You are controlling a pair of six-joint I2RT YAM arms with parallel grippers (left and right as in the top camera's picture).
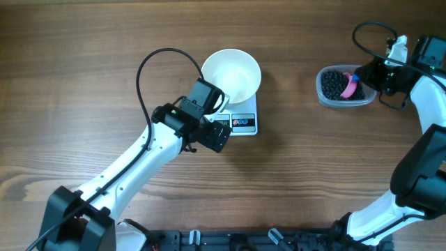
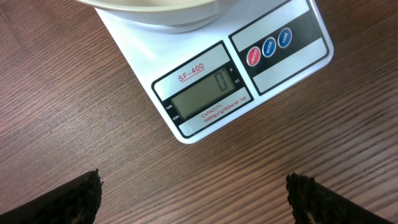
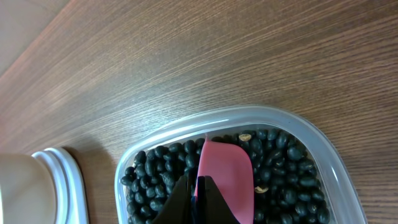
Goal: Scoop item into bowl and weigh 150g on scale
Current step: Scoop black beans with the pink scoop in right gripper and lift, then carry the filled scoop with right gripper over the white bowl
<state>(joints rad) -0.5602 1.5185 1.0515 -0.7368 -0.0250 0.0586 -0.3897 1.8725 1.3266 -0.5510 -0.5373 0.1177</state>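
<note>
Left hand: released, both fingers spread wide with nothing between them, only bare table beneath.
Right hand: clenched on the scoop, gripping its blue handle, with the fingers pressed together.
Scoop: the pink blade juts forward from the right hand's fingertips and lies on top of the beans.
Item: black beans, a loose heap directly under and ahead of the right hand, all inside the clear tub.
Tub: sits on the table below the right hand, well apart from the left hand.
Scale: just ahead of the left hand's fingertips, display end nearest that hand. The display reads 0, with three round buttons beside it.
Bowl: white, seated on the scale platform beyond the display from the left hand. Its interior shows plain white. It is well apart from the right hand.
</note>
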